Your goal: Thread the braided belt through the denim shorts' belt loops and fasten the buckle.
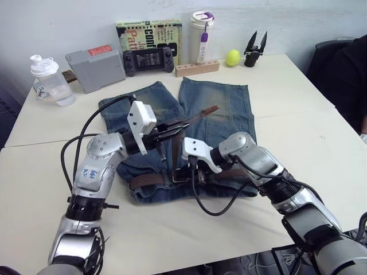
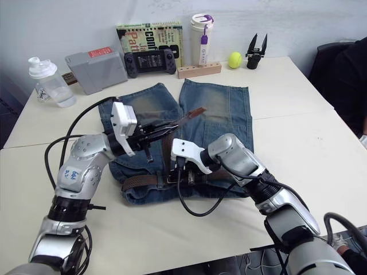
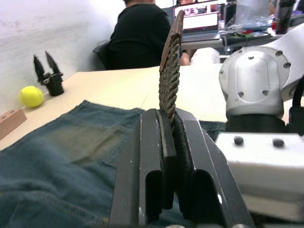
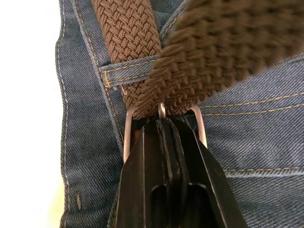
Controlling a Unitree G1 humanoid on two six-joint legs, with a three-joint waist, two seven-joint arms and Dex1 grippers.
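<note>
Left gripper (image 3: 168,137) pinched on braided belt (image 3: 170,71) tail; right gripper (image 4: 164,126) pressed together at buckle (image 4: 127,130), seemingly clamping it. Prong may be missed if tail slips.

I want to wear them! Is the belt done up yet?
Not yet: the brown braided belt's loose end sticks up from the left gripper, beyond the silver metal buckle.

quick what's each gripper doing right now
Left gripper: closed on the free end of the belt.
Right gripper: closed on the buckle, on the shorts.
</note>
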